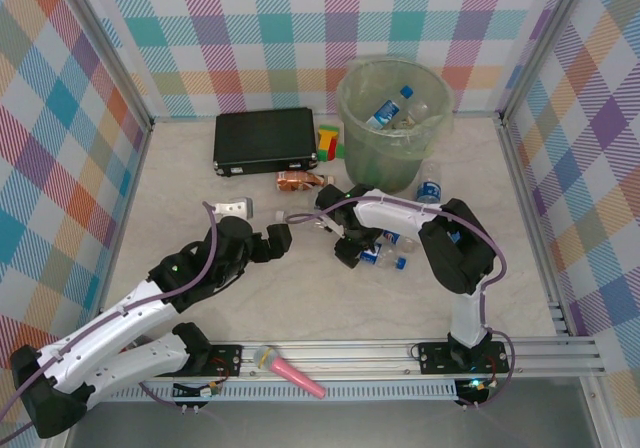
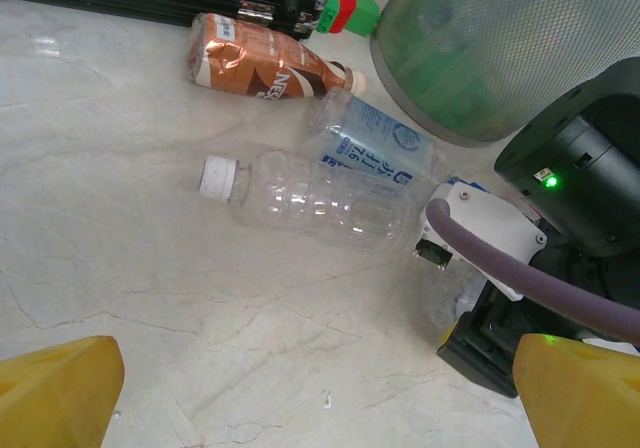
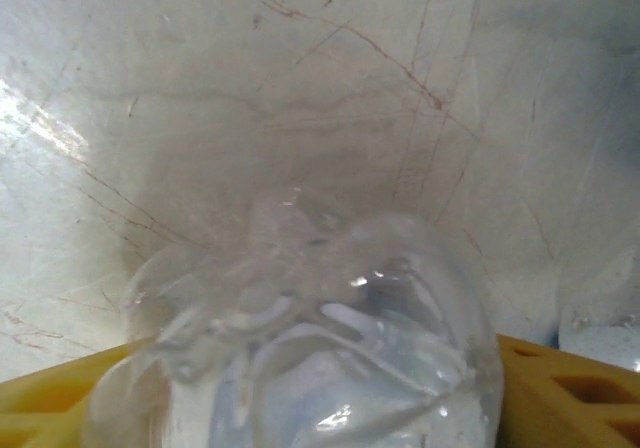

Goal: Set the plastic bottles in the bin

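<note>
Right hand (image 1: 347, 252) low on the counter (image 1: 250, 298), with a clear bottle (image 3: 330, 358) lying between its fingers (image 3: 560, 388); whether they actually grip it I cannot tell. Left hand (image 1: 282, 238) spread wide and empty, facing more bottles (image 2: 300, 200) near the bin (image 1: 385, 168), which already holds several. Risks, as I judge them: an off-centre squeeze could buckle the thin, slick wall and shoot the bottle free; my two arms work close together and could collide.
</note>
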Robot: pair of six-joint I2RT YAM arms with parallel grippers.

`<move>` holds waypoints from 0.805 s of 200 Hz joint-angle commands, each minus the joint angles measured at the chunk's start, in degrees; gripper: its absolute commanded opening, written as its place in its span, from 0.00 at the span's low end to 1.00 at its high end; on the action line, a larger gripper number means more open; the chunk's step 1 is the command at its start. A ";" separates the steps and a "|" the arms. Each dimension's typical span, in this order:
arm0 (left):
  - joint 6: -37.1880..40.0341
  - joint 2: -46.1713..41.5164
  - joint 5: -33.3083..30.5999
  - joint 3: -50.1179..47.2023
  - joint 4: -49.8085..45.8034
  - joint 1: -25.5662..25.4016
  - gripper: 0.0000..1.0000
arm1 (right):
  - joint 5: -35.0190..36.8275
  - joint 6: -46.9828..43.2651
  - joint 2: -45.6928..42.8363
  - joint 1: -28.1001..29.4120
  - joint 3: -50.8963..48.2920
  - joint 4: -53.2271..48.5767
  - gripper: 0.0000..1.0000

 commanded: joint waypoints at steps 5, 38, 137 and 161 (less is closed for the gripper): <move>1.16 -0.69 -0.28 -0.61 -1.36 0.26 1.00 | 0.48 -0.46 -0.15 0.54 0.10 0.02 0.64; 0.97 -0.88 -0.12 -0.39 -1.49 0.20 1.00 | -0.07 0.48 -1.86 0.52 0.31 -0.23 0.53; 1.61 -0.21 1.41 2.54 -1.92 0.20 1.00 | -3.68 6.10 -19.24 -0.60 5.11 2.08 0.53; 2.18 0.36 3.70 4.20 -1.62 0.21 1.00 | -3.54 6.99 -22.90 -1.78 8.75 3.65 0.54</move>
